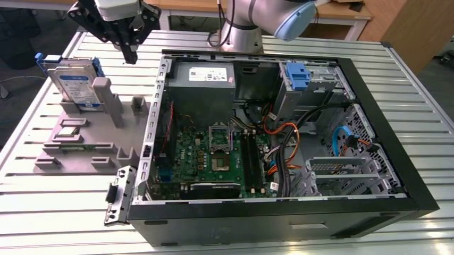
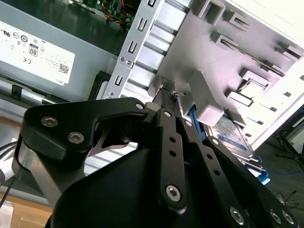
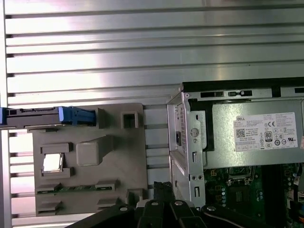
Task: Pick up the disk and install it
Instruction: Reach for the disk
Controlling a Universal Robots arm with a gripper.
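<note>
The disk (image 1: pixel 76 86) stands on edge in a slot of the grey holder (image 1: pixel 131 134) on the slatted table (image 1: pixel 64 212), at the exterior view's left, beside the open computer case (image 1: pixel 284 210) — nothing touches it. The gripper (image 1: pixel 131 58) hangs between disk and case — its fingers (image 2: pixel 167 142) pinched together, holding nothing

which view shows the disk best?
Exterior view: the disk stands upright in the holder, label face visible. First wrist view catches it edge-on; second wrist view, part of its label past the holder's post.
</note>
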